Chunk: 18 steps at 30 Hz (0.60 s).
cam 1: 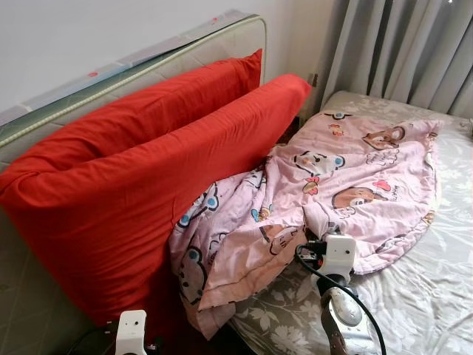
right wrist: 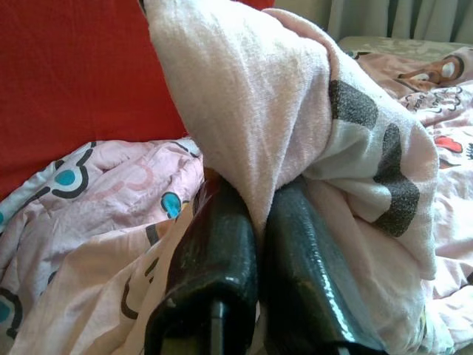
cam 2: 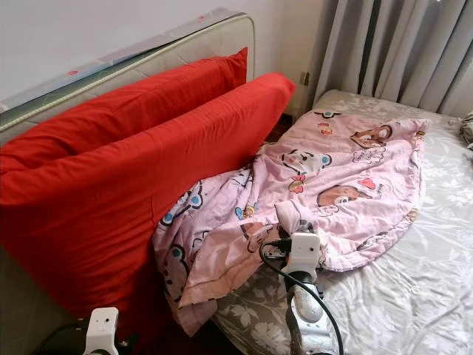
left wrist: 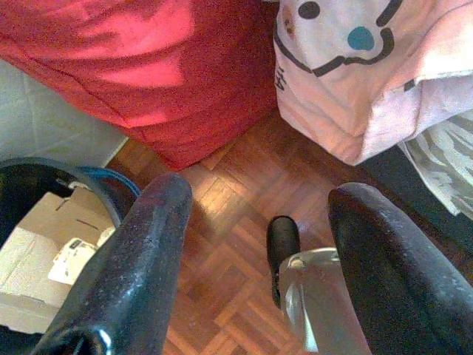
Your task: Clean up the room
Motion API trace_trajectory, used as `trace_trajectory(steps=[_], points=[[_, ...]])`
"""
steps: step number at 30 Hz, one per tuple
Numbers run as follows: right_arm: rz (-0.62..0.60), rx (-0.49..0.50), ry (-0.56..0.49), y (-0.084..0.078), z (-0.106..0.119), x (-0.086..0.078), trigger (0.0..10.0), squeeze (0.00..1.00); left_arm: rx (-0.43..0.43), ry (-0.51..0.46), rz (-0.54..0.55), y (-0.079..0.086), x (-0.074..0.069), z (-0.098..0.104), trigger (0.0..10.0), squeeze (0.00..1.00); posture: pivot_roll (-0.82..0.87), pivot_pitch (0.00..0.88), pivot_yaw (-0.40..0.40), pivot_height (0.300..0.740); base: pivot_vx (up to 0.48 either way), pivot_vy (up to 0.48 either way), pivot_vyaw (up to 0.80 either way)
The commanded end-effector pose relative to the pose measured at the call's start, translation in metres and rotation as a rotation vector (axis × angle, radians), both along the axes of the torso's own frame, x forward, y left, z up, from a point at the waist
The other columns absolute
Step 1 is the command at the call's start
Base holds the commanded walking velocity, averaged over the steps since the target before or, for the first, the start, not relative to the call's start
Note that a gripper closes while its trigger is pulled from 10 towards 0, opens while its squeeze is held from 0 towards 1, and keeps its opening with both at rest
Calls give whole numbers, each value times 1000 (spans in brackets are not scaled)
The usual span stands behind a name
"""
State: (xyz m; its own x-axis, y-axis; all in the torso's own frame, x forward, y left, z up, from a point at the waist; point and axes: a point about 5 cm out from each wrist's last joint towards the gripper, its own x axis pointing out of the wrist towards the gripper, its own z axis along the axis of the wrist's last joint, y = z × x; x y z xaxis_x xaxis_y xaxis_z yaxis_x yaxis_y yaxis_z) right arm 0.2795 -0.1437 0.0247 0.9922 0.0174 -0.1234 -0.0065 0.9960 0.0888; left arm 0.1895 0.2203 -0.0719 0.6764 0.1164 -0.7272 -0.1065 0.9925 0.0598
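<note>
Right gripper [right wrist: 255, 222] pinches a fold of the pink blanket [cam 1: 347, 170] on the bed [cam 1: 436, 281]. Left gripper [left wrist: 259, 244] hangs wide over wood floor [left wrist: 229, 244], near the red pillows [cam 1: 140, 170].

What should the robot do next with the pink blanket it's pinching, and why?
Probably lift and pull the pink blanket out flat over the bed. The right gripper is shut on a fold, and the blanket lies bunched against the red pillows, drooping off the bed edge.

text: none legible | pink blanket [cam 1: 347, 174]: cartoon prints, lettering too small to read | box label [left wrist: 70, 255]: blurred
</note>
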Motion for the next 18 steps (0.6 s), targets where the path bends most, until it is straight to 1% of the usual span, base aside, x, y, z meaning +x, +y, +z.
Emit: trace_trajectory(steps=[1, 14, 18], points=[[4, -14, -29, 1, 7, 6, 10000, 0, 12, 20, -7, 3, -4, -2, 10000, 0, -21, 0, 17, 740, 0, 0, 0], [-14, -32, -46, -3, 12, 10, 10000, 0, 21, 40, -9, 6, -6, -2, 10000, 0, -19, 12, 18, 740, 0, 0, 0], [-17, -35, -47, -4, 12, 10, 10000, 0, 20, 28, -14, 5, -3, -1, 10000, 0, -15, 20, 17, 740, 0, 0, 0]])
